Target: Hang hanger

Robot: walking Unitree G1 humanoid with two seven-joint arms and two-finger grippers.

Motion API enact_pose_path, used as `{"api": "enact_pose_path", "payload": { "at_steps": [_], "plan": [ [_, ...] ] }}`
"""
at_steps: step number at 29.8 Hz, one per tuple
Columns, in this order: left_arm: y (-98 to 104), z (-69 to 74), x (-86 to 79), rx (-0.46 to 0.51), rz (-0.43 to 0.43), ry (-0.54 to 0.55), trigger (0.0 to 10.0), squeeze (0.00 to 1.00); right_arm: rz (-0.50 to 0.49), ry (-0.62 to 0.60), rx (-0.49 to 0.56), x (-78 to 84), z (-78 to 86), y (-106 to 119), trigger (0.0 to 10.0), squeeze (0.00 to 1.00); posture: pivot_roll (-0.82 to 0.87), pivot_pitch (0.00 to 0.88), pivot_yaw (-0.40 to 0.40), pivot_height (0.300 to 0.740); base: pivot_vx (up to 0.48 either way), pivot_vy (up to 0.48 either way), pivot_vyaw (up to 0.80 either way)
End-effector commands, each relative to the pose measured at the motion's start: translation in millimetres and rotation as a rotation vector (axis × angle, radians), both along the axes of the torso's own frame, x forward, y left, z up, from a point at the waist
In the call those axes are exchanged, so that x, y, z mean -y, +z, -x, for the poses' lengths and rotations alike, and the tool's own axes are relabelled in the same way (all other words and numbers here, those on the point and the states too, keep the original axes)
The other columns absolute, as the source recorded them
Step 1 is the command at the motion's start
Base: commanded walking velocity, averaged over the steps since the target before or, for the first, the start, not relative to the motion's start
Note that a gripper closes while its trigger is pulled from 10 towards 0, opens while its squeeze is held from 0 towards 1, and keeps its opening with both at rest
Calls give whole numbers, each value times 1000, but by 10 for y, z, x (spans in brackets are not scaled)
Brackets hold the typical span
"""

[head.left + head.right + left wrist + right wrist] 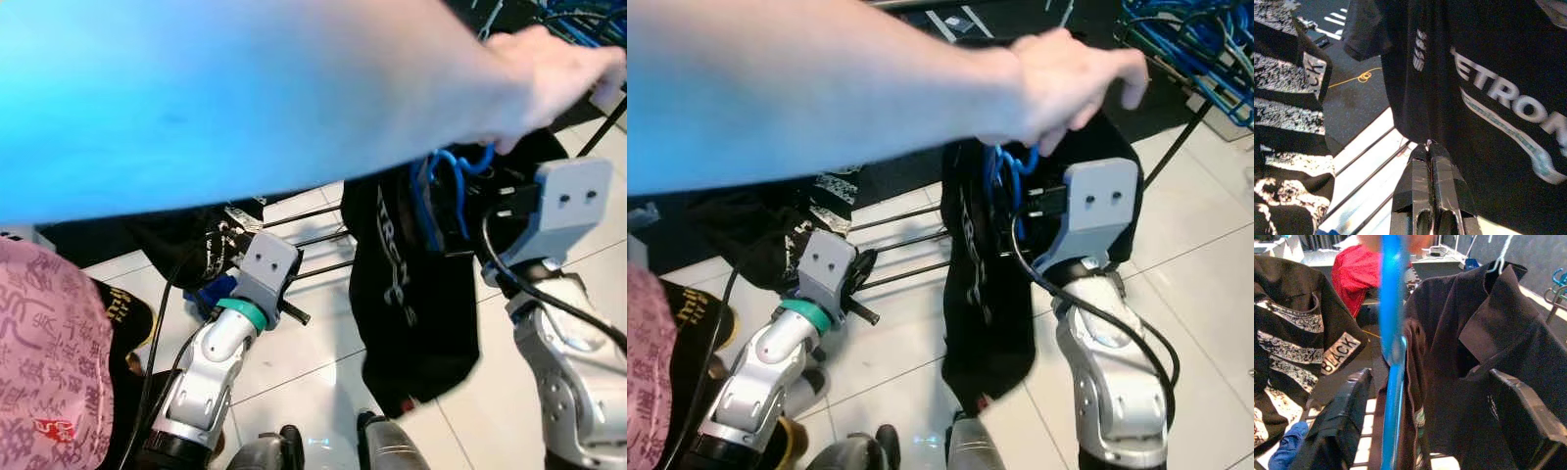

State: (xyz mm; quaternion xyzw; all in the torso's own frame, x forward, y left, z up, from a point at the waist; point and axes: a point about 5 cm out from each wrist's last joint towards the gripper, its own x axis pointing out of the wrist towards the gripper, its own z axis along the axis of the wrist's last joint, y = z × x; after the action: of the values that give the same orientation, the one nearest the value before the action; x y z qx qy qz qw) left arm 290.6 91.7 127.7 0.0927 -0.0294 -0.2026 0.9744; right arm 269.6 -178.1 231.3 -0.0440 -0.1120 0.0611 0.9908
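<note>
In the head views, a person's hand [1068, 83] is reaching over the right gripper [1043, 211] and touching the blue hanger [1007, 162] carrying a black shirt [985, 294]. In the left wrist view, the left gripper [1431, 149] is showing its fingers pressed together, empty, beside that shirt. In the right wrist view, the right gripper's fingers [1337, 426] are standing spread apart, with the blue hanger rising between them.

striped garment [1298, 347]: "BLACK" patch | black shirt [1488, 88]: "ETRON", cut off

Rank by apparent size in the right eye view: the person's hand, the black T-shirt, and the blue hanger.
1. black T-shirt
2. person's hand, though it sits nearer the camera, so its true size is unsure
3. blue hanger, mostly hidden
</note>
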Motion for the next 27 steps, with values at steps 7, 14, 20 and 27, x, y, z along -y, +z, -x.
{"api": "enact_pose_path", "payload": {
  "at_steps": [7, 14, 20, 27],
  "plan": [
    [-97, 56, -42, -31, -3, 25, 10000, 0, -37, -19, -126, 73, -67, -185, 0, 0, -259, 162, 61, 740, 0, 0, 0],
    [-84, 31, -49, -28, -9, 23, 10000, 0, -62, -45, -182, 84, -45, -285, 0, 0, -265, 160, 72, 740, 0, 0, 0],
    [-72, 19, -35, -24, -8, 21, 10000, 0, -42, -45, -191, 110, -49, -304, 0, 0, -269, 157, 76, 740, 0, 0, 0],
    [-68, 20, -17, -21, -8, 17, 10000, 0, -21, -52, -183, 162, -49, -276, 0, 0, -268, 150, 77, 740, 0, 0, 0]
  ]
}}
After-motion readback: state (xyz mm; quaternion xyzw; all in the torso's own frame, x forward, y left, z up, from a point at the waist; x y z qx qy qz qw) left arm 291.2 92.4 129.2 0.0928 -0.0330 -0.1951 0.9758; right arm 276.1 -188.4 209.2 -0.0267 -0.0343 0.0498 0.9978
